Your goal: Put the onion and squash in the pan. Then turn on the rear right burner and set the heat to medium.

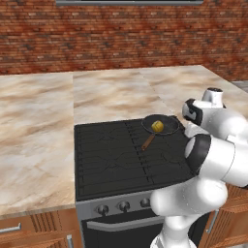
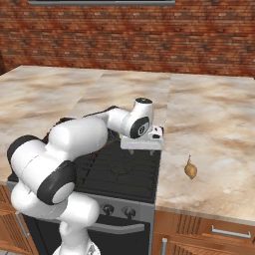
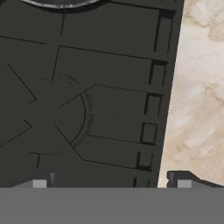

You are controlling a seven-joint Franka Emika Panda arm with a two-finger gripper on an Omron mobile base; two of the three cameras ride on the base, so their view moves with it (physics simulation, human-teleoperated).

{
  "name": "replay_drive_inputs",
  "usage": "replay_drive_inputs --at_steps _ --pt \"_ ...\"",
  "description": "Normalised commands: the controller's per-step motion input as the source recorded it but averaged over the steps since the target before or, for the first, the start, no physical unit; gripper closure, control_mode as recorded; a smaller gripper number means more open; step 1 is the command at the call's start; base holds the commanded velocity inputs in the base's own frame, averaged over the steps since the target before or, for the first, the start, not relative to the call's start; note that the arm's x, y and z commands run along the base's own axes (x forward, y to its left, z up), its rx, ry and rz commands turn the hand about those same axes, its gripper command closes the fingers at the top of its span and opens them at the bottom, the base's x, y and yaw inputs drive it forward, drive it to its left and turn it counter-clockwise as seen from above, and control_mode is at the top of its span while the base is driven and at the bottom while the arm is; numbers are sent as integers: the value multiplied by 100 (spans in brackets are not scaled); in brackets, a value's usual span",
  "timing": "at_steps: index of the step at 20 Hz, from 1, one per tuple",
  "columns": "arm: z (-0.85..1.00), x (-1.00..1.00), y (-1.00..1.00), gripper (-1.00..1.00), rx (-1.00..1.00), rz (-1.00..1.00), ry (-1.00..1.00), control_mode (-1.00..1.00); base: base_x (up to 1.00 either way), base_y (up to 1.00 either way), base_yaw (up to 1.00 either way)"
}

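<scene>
The dark pan [image 1: 164,127] with its brown wooden handle [image 1: 148,142] sits on the rear right burner [image 1: 175,136] of the black cooktop. The yellow squash [image 1: 157,126] lies inside it. The tan onion [image 2: 190,170] rests on the marble counter to the right of the stove. My gripper [image 2: 142,151] hangs open over the stove's right edge, left of the onion and apart from it. In the hand view the gripper [image 3: 111,183] holds nothing and looks down on the grate, with the pan's rim [image 3: 61,3] at the top.
Control knobs [image 1: 124,206] line the stove's front panel. Marble counter [image 1: 38,126] spreads to both sides of the cooktop [image 1: 116,160], and a brick wall [image 1: 121,34] closes off the back. My own white arm [image 1: 218,150] blocks the stove's right side in the left base view.
</scene>
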Motion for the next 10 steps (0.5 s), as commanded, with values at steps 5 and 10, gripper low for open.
replay_drive_inputs --at_steps 5,10 --pt "5 -1 -58 -100 -4 0 1 -100 0 0 0" --pt "0 0 -66 -100 -4 0 1 -100 0 0 0"
